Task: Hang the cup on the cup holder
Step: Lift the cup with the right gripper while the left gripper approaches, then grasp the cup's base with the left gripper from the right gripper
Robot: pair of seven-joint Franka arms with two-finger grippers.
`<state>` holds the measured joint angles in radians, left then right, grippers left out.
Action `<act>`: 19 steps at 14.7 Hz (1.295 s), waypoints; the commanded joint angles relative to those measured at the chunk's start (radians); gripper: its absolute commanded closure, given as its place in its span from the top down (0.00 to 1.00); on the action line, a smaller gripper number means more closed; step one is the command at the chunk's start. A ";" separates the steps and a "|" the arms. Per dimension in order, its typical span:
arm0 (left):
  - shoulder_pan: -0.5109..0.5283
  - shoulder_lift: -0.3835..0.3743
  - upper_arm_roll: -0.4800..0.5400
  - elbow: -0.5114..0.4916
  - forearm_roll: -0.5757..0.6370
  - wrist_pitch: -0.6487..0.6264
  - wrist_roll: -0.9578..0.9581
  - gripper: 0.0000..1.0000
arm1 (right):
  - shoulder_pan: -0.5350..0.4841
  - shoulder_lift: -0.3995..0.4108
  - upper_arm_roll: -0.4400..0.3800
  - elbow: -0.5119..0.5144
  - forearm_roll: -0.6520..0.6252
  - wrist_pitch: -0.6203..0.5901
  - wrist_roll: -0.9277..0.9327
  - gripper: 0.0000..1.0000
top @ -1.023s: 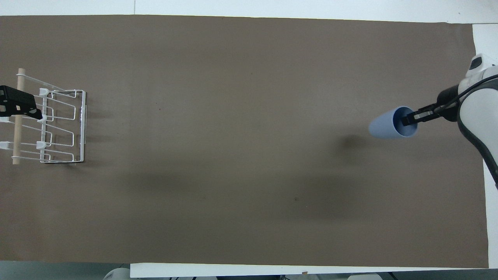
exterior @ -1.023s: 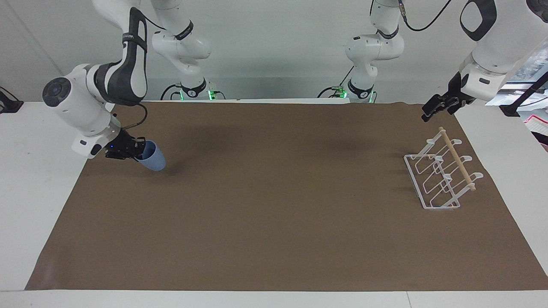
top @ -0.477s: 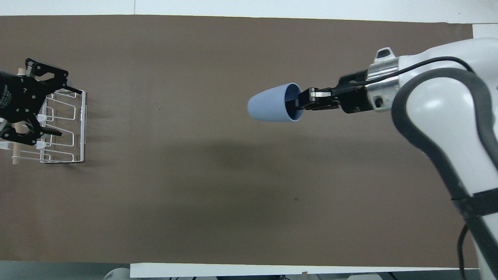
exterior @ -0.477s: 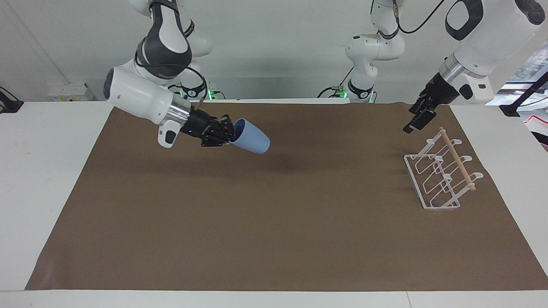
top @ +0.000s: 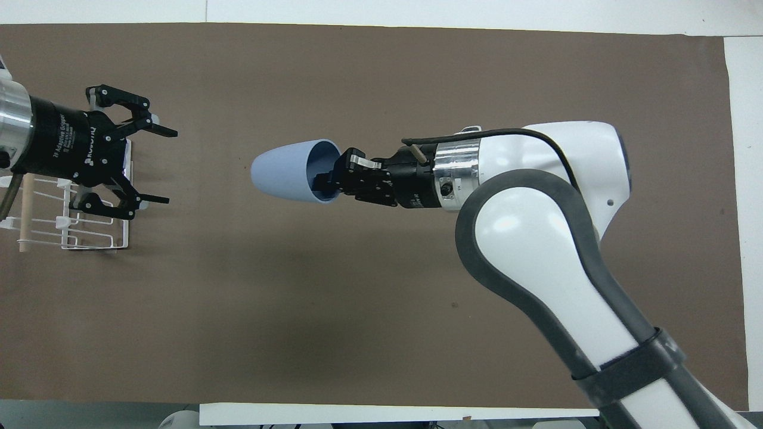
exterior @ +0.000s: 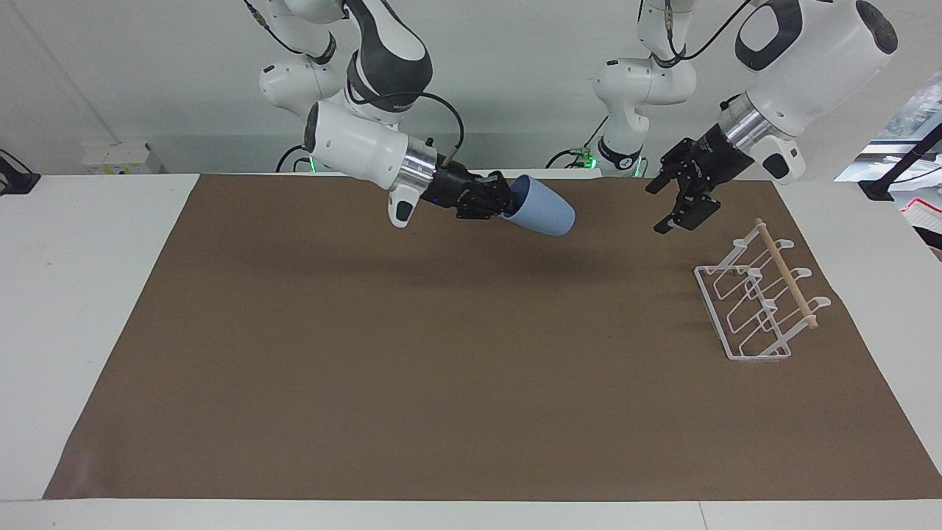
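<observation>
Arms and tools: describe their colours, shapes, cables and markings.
Both arms have glossy white rounded shells with dark grey bands and a silver metal ring at the wrist. A black cable runs along the right arm's wrist. The left tool and the right tool are black, with two fingers each; the left one bears white lettering on its body.

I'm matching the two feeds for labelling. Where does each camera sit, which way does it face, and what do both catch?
Facing view: high across the table, looking at the robots; both arms and bases show.
Overhead view: high above the robots' end, looking steeply down; the right arm's forearm and both grippers show.
Shared: the right gripper holding the cup, the open left gripper, the cup holder.
</observation>
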<state>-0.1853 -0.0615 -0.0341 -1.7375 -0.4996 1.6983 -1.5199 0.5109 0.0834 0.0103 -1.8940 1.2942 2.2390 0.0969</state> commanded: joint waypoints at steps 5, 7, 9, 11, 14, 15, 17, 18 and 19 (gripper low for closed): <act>-0.111 -0.017 0.011 -0.053 -0.045 0.084 -0.097 0.96 | 0.020 -0.019 -0.004 -0.036 0.186 0.005 0.015 0.00; -0.115 -0.015 0.010 -0.050 -0.045 0.087 -0.118 0.99 | 0.035 -0.017 -0.004 -0.039 0.188 0.016 0.017 0.00; -0.163 -0.015 0.011 -0.051 -0.043 0.113 -0.120 1.00 | 0.034 -0.017 -0.004 -0.040 0.188 0.013 0.017 0.00; -0.175 -0.015 0.011 -0.053 -0.043 0.135 -0.121 1.00 | 0.032 -0.017 -0.004 -0.040 0.188 0.013 0.017 0.00; -0.183 -0.015 0.011 -0.051 -0.043 0.141 -0.126 1.00 | 0.029 -0.017 -0.004 -0.040 0.188 0.011 0.017 0.00; -0.197 -0.015 0.011 -0.051 -0.043 0.146 -0.144 0.94 | 0.029 -0.017 -0.004 -0.040 0.188 0.011 0.017 0.00; -0.207 -0.017 0.010 -0.057 -0.036 0.135 -0.171 0.01 | 0.028 -0.017 -0.004 -0.040 0.188 0.010 0.017 0.00; -0.206 -0.018 0.010 -0.065 -0.036 0.142 -0.166 0.00 | 0.026 -0.017 -0.004 -0.039 0.188 0.011 0.017 0.00; -0.206 -0.017 0.010 -0.062 -0.036 0.144 -0.166 0.00 | 0.026 -0.017 -0.004 -0.039 0.188 0.010 0.018 0.00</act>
<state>-0.3694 -0.0612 -0.0337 -1.7665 -0.5309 1.8301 -1.6712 0.5428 0.0812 0.0056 -1.9244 1.4655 2.2466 0.1039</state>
